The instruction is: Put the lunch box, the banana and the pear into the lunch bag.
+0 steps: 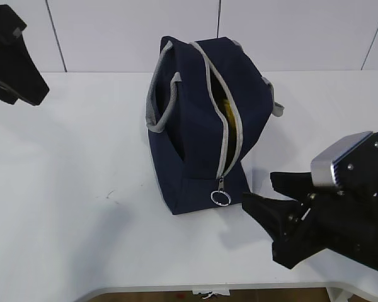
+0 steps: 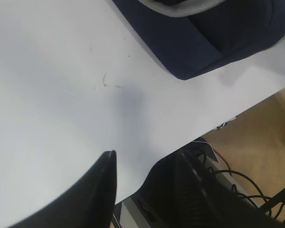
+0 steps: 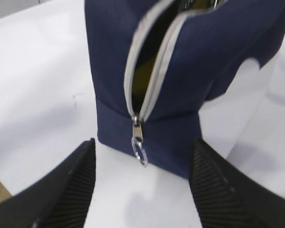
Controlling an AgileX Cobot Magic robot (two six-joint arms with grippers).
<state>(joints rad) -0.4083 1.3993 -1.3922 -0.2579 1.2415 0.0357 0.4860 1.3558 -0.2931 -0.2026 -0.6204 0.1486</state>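
The right gripper (image 1: 264,201) hovers empty, jaws spread wide, just short of the ring pull (image 1: 220,197) at the near end of the lunch bag (image 1: 195,138), which stands mid-table (image 1: 82,220), zipper open. Something yellow (image 1: 229,112) shows through the slit, likely the banana; lunch box and pear are out of sight, presumably packed. The left gripper (image 1: 16,60) hangs high at the left, jaw state unclear.

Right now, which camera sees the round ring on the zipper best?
The right wrist view: the ring pull hangs close and centred on the lunch bag, between the open right fingers. The exterior view shows it small. The left wrist view misses it.
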